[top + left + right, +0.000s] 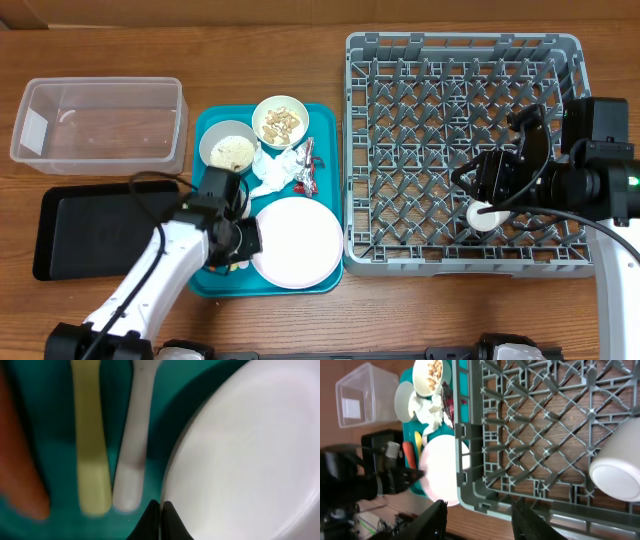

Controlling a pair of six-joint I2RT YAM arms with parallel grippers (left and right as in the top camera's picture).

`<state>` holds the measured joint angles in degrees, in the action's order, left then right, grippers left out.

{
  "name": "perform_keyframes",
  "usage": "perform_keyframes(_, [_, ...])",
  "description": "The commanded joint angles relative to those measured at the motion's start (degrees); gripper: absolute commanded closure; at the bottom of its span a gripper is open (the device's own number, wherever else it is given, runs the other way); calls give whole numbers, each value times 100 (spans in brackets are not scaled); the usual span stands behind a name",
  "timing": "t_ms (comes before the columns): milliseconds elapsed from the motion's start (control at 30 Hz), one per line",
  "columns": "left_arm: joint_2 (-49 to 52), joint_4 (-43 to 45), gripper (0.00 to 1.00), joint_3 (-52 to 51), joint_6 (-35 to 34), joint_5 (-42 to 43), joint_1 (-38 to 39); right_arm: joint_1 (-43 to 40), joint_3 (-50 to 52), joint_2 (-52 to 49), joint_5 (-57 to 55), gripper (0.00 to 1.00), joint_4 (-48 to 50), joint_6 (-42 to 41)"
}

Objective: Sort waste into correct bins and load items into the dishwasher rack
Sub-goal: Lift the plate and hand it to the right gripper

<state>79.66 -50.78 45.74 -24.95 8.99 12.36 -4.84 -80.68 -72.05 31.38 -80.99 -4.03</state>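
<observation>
probably the white cutlery — light, stiff, slick plastic at eleven o'clock of the left gripper, fingers pressed together — wants pinching across its handle.

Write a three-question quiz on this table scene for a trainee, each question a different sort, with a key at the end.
1. True or false: the cup lies inside the rack.
2. Where does the bowl of nuts sit? A. in the rack. B. on the teal tray. C. in the black tray.
3. Fill in: the right gripper is ____ (open or shut).
Key: 1 true; 2 B; 3 open.
</observation>
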Motion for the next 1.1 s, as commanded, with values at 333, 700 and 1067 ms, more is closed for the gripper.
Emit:
perform_keyframes(333, [-31, -2061, 96, 3674, 710, -791, -7, 520, -109, 68, 1915, 54, -461, 2055])
perform_keyframes(700, [-83, -2002, 96, 4793, 881, 490, 9, 1340, -107, -168, 1814, 21, 1062, 1189])
perform_keyframes(1067, [-177, -1816, 96, 4931, 975, 1484, 151, 1687, -107, -841, 2509, 36, 1980, 1123])
